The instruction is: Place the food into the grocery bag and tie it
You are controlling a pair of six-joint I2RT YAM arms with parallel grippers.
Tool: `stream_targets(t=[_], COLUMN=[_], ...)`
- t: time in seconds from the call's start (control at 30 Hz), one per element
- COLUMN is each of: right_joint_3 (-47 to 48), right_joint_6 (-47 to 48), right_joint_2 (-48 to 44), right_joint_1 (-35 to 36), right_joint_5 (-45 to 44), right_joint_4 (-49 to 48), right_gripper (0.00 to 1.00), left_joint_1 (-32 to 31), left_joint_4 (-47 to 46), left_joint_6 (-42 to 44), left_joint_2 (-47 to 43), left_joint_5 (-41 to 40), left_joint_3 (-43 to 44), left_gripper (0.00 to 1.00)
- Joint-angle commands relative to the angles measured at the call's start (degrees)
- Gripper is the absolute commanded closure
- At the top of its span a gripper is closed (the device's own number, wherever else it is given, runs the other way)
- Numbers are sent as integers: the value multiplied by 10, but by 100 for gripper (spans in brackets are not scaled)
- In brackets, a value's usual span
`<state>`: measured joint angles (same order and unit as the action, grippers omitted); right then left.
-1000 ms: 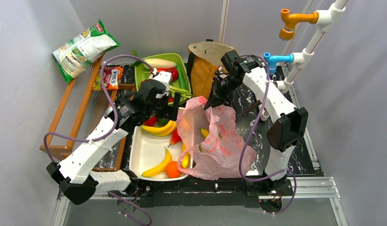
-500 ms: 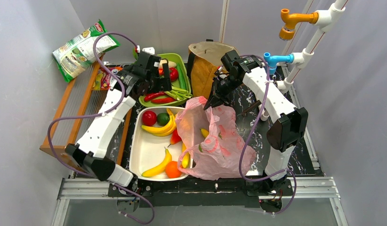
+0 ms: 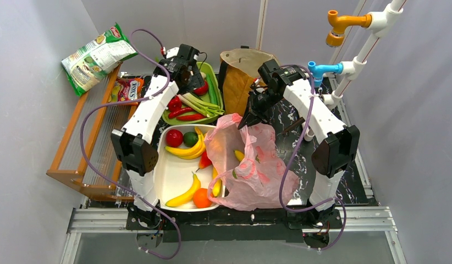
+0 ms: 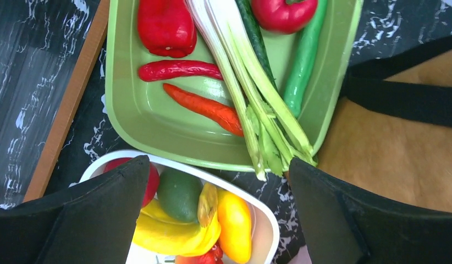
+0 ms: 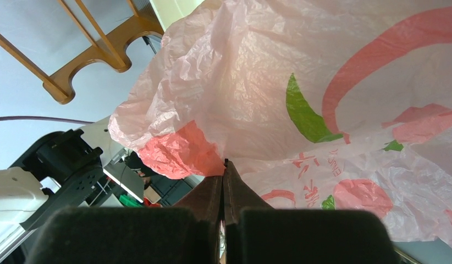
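Dark marbled desk (image 4: 26, 66) with a wooden rack (image 3: 86, 143) at its left edge. Pink bag (image 3: 257, 165) slumped on the desk's near right, mouth facing left and overlapping the right rim of the white tray (image 3: 169, 176). Paper bag (image 3: 237, 77) upright behind it, just right of the green tray (image 4: 152, 126). Crisp packet (image 3: 97, 58) on the far end of the rack. Right end effector (image 5: 225, 170) clamped on the bag's upper rim, jaws together on a pinch of film and lifting that edge above the desk. Left end effector (image 4: 217, 168) jaws wide apart, holding nothing, hanging over the near edge of the green tray with the far end of the white tray below it. Some food is in the white tray: banana bunch (image 3: 185, 149) at the far end, red piece (image 3: 174, 137) and green piece (image 3: 189, 138) touching it, a single banana (image 3: 182, 195) at the near end, an orange (image 3: 202, 198) just beside that. One yellow piece (image 3: 238, 155) shows through the film inside the bag, and another yellow piece (image 3: 215, 184) lies at the bag's mouth on the tray's right rim. Green tray holds leeks (image 4: 251, 93), a red pepper (image 4: 166, 27) and a carrot (image 4: 204, 107). Bag handles not tied
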<state>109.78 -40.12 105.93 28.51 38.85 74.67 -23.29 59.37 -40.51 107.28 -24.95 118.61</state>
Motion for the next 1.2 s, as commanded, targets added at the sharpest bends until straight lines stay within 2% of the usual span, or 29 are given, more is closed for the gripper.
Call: stream_targets(t=[0.0, 0.2, 0.43, 0.5, 0.63, 0.83, 1.17], right_joint_3=[6, 32, 65, 81, 118, 177, 140], right_joint_6=[5, 27, 44, 50, 59, 59, 35], right_joint_2=[-13, 13, 41, 52, 81, 109, 69], right_joint_1=[-6, -14, -26, -29, -37, -56, -65], right_joint_5=[16, 17, 26, 26, 46, 62, 21], right_joint_4=[-5, 9, 14, 17, 25, 52, 55], right_gripper=[99, 99, 99, 99, 99, 99, 99], left_joint_1=[16, 47, 56, 67, 95, 127, 152], left_joint_4=[21, -1, -172, -207, -205, -196, -228], left_joint_6=[9, 29, 174, 190, 203, 237, 230], left_joint_2=[32, 75, 83, 82, 98, 129, 143], left_joint_5=[-39, -26, -27, -8, 34, 48, 51], left_joint_3=[29, 28, -48, -68, -50, -28, -73], left_gripper=[2, 2, 2, 2, 3, 2, 3])
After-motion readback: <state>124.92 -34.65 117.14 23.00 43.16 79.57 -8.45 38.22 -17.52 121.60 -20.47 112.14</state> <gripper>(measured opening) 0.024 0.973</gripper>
